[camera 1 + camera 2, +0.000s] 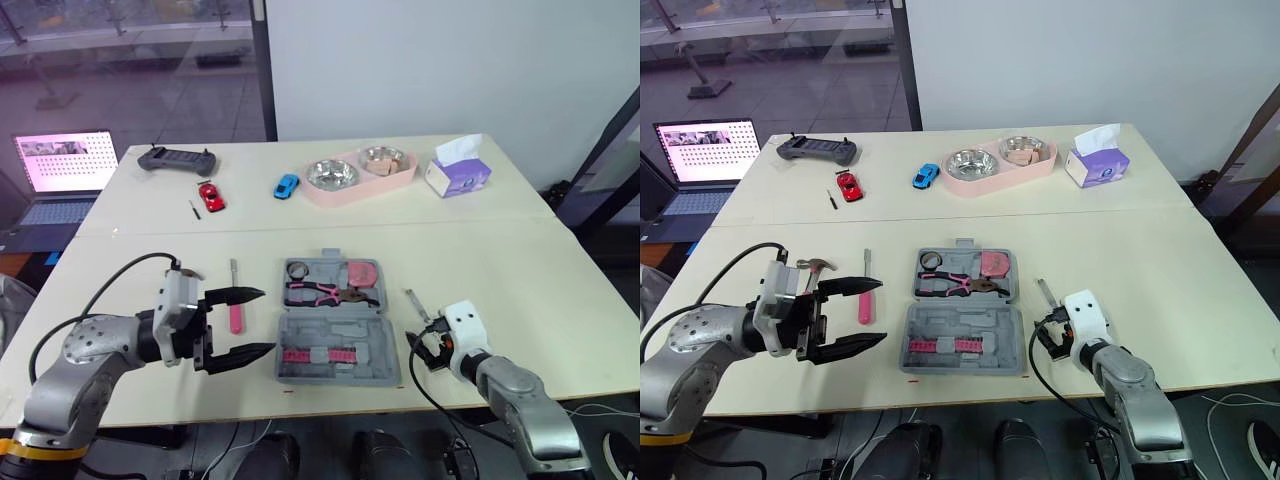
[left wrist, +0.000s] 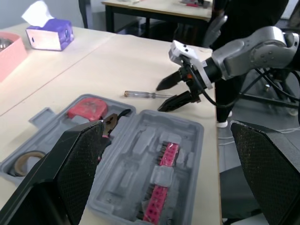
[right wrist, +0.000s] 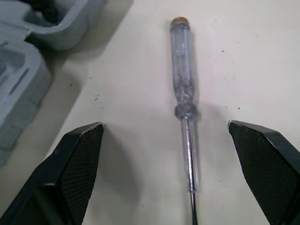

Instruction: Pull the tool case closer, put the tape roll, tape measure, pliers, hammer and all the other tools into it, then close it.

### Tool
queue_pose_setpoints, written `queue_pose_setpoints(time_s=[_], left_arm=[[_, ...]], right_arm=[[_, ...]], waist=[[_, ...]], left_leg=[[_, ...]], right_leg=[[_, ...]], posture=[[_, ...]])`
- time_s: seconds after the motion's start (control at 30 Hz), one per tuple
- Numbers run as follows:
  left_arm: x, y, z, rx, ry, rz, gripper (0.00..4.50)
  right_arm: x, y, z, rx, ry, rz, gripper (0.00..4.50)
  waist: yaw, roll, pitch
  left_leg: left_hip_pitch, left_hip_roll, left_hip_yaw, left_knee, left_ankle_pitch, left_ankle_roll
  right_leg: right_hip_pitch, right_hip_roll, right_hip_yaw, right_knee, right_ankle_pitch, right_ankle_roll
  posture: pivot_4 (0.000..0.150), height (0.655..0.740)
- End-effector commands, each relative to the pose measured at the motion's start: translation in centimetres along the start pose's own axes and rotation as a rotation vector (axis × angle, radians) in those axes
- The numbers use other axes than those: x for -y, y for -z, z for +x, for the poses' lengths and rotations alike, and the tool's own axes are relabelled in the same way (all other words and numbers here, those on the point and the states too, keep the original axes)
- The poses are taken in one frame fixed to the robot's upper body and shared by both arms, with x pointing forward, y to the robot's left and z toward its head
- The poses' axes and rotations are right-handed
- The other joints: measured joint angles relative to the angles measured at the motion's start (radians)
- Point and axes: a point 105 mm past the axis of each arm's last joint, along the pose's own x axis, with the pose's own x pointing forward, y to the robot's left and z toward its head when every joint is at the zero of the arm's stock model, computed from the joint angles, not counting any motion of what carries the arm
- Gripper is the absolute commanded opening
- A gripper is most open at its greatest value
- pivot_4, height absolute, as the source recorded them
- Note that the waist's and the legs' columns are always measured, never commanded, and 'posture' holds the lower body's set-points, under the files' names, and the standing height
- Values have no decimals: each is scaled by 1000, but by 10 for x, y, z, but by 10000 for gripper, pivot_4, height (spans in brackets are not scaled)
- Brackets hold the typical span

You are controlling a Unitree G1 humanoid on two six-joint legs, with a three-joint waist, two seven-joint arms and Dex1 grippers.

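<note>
**Left eye view:** an open grey plastic tool case (image 1: 310, 330) lies near the front edge of a cream table (image 1: 500, 270). It holds a dark tape roll (image 1: 297, 268), pink-handled pliers (image 1: 320, 292) and a pink tape measure (image 1: 362, 272). The left gripper (image 1: 265, 320) hovers beside the case with its fingers spread, next to a slim pink-handled tool (image 1: 235, 300).

**Right eye view:** a steel-headed hammer (image 1: 817, 265) lies behind the left gripper.

**Left wrist view:** the right gripper (image 2: 173, 91) is parted, just by a clear-handled screwdriver (image 2: 143, 94).

**Right wrist view:** the screwdriver lies between the wide-apart fingers (image 3: 79, 159).

Packing looks partway done. The right gripper probably needs to drop, pinch the screwdriver's handle, and carry it to the case.
</note>
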Motion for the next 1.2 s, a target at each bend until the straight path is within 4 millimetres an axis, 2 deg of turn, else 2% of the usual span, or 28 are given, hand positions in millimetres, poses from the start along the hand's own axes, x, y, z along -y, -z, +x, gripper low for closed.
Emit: queue_pose_setpoints(time_s=[0.03,0.3,0.37,0.43,0.63,0.67,0.77,0.87,0.93,0.97,1.07,1.13,1.2], left_arm=[[0,-10,3,18,19,35,45000],[-1,-12,3,15,21,41,45000],[-1,-13,3,15,18,43,45000],[-1,-13,2,13,8,46,45000],[-1,-14,1,19,-8,41,45000],[0,-14,1,18,-9,41,45000],[-1,-15,0,18,-15,43,45000],[-5,-16,-2,21,-34,45,45000],[-11,-17,-6,23,-62,44,45000],[-14,-17,-9,19,-75,44,45000],[-19,-14,-19,-5,-91,44,45000],[-23,-8,-25,-22,-96,41,45000],[-28,-2,-31,-29,-99,31,45000]], right_arm=[[5,-2,6,20,-7,-9,44672],[24,11,15,-63,1,18,44672],[22,15,14,-89,-11,9,39154],[20,16,13,-95,-22,7,31736],[13,14,10,-102,-26,-11,1622],[10,13,10,-102,-33,-11,403],[4,6,9,-87,-38,-24,403],[-4,-16,8,-23,-50,-107,403],[-10,-40,4,30,-71,-190,403],[-16,-58,-1,65,-103,-277,403],[-39,-103,-17,142,-233,-399,403],[-62,-123,-28,106,-405,-417,403],[-89,-134,-41,33,-582,-540,403]], waist=[[-1,0,0],[-1,0,0],[0,-1,0],[2,-1,-1],[2,-1,-1],[2,-1,-1],[2,0,-1],[1,0,-1],[0,1,0],[-1,1,0],[-7,4,2],[-8,4,2],[-7,5,3]], left_leg=[[0,0,0,0,0,0],[1,1,0,0,0,0],[2,1,0,0,0,0],[2,1,0,1,0,0],[2,0,-1,1,0,0],[2,0,-1,1,0,0],[2,0,-1,0,0,0],[2,0,-1,0,0,0],[1,1,-1,0,0,0],[1,1,-1,0,0,0],[0,1,1,0,0,0],[0,1,0,0,0,0],[0,2,0,0,0,0]], right_leg=[[0,0,0,0,0,0],[1,1,0,0,0,0],[2,1,0,0,0,0],[3,1,0,0,0,-1],[3,1,1,-1,0,-1],[3,1,1,-1,0,-1],[3,1,1,-1,0,-1],[3,-1,1,-1,0,0],[2,-1,1,0,0,0],[1,-1,1,0,0,0],[-1,-1,1,0,0,0],[-2,0,0,1,0,0],[-2,0,0,0,0,0]], posture=[[1500,7400],[1500,7400],[1500,7400],[1500,7400],[1500,7400],[1500,7400],[1500,7400],[1500,7400],[1500,7400],[1500,7400],[1500,7400],[1500,7400],[1500,7400]])
